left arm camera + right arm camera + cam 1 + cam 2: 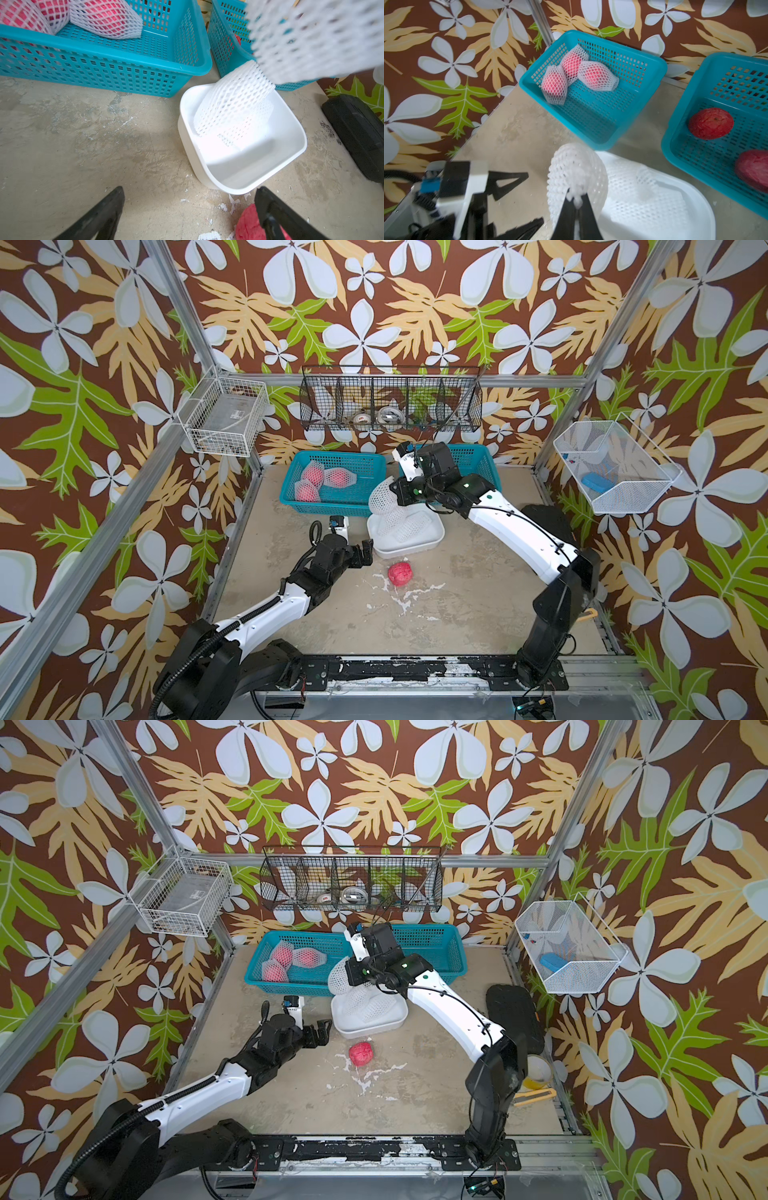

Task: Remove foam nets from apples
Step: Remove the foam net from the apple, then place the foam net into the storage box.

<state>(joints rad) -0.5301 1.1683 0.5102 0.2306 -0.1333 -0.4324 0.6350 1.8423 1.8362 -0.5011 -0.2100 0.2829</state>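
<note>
The right gripper [576, 199] is clamped on an empty foam net [382, 497], held over the white tub [411, 549] at centre in a top view. The left gripper [365, 553] (spread wide) is beside the bare apple [400, 572]. Released off-centre, the net could be snagged on the rim.

Three netted apples [312, 476], pink showing through white diamond mesh, huddle touching one another at the far left end of the left basket [324, 506]. One bare apple [400, 573], deep red and rough-skinned, sits alone on the table [478, 605], just on the near side of the tub [407, 551]. The right wrist view shows two more bare apples [711, 123] lying apart in the right basket [737, 83]. An empty net [382, 497] hangs bulging, pinched at one end in the right gripper [576, 197], over the tub's far left rim. More empty nets [415, 524] lie slumped inside the tub, one leaning on its far wall.
</note>
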